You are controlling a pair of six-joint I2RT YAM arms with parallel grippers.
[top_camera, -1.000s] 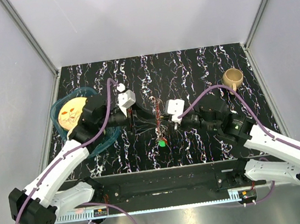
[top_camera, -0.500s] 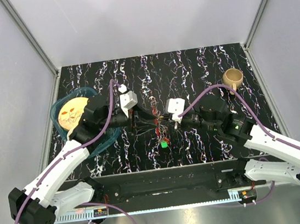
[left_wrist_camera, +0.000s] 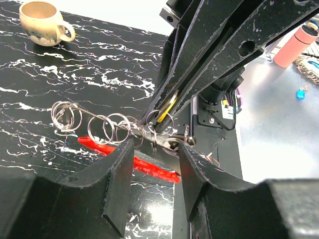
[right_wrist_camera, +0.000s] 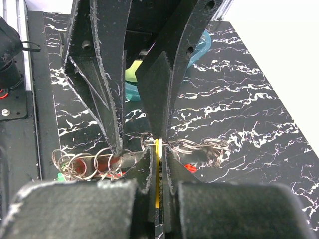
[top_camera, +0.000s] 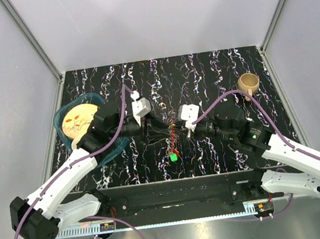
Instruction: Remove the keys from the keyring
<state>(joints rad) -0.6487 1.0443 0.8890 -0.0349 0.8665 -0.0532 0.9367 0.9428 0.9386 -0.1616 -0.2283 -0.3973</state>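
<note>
A chain of small grey rings, the keyring (left_wrist_camera: 107,128), hangs stretched between my two grippers above the table's middle, and its red piece (left_wrist_camera: 144,164) shows just under it. My right gripper (right_wrist_camera: 158,149) is shut on a thin brass-gold key (right_wrist_camera: 158,174) that stands on edge at the chain. My left gripper (left_wrist_camera: 156,149) is open; its fingers (right_wrist_camera: 107,89) stand one on each side of the chain, facing the right gripper. Below the chain is a green-headed key (top_camera: 173,158); I cannot tell whether it hangs or lies on the table. No silver key shows clearly.
A tan mug (top_camera: 248,83) stands at the back right. A teal bowl holding a yellow round thing (top_camera: 77,120) sits at the left, partly under my left arm. The table's front edge (top_camera: 174,181) lies well in front of the grippers.
My left gripper has shifted slightly right, closer to the right gripper. The green-headed key now sits a little nearer the front edge. The right gripper has stayed shut on the brass-gold key.
</note>
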